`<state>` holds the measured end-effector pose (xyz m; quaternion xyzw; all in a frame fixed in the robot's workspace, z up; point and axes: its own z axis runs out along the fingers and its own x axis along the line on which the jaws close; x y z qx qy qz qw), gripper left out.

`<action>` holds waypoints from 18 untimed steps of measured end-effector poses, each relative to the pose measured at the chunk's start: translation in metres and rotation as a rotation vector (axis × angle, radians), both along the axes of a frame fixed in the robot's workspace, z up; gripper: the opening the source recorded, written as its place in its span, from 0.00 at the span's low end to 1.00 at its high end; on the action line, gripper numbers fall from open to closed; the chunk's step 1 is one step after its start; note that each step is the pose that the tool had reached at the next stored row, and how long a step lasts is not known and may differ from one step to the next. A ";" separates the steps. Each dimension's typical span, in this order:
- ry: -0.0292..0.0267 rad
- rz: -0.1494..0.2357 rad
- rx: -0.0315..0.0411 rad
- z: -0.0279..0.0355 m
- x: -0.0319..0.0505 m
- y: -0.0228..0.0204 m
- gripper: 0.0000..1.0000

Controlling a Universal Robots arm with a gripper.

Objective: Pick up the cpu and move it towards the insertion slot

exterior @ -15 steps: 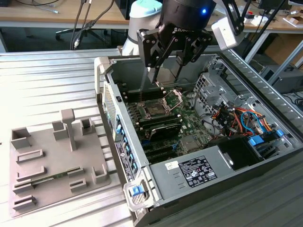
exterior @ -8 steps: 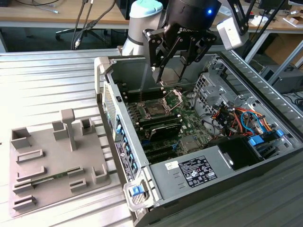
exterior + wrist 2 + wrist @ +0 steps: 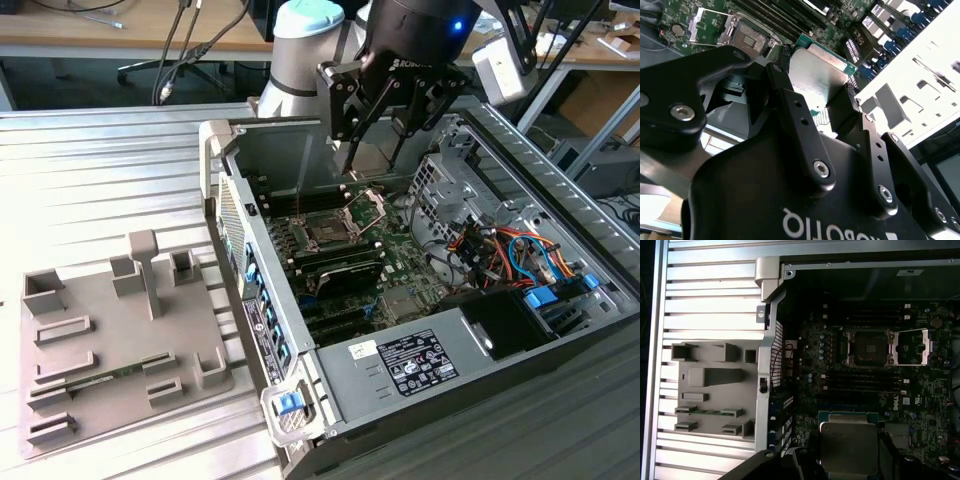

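Note:
The cpu (image 3: 816, 70), a flat square chip with a pale silver top and green edge, sits clamped between the black fingers (image 3: 790, 107) of my gripper (image 3: 815, 87), which is shut on it. It also appears in the first wrist view as the cpu (image 3: 847, 442). In the exterior view my gripper (image 3: 372, 160) hangs above the open computer case, over the motherboard's far side. The insertion slot (image 3: 326, 232) lies a little below and nearer the camera, its hinged metal plate (image 3: 368, 207) flipped open. Both wrist views show the insertion slot (image 3: 867, 346) (image 3: 751, 34) apart from the chip.
The computer case (image 3: 400, 365) lies open on a ribbed metal table (image 3: 100, 170). A grey tray (image 3: 95, 300) with a green memory stick (image 3: 100, 378) sits at the exterior view's left. Case walls, a drive cage (image 3: 440, 175) and cables (image 3: 500, 255) surround the motherboard.

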<state>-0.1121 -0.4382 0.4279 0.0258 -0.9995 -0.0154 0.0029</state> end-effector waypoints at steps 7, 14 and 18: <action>0.0005 0.000 -0.0001 -0.0002 0.0104 0.0001 0.55; 0.0007 0.000 -0.0001 -0.0003 0.0216 0.0001 0.55; 0.0007 0.000 0.0000 -0.0003 0.0292 0.0001 0.55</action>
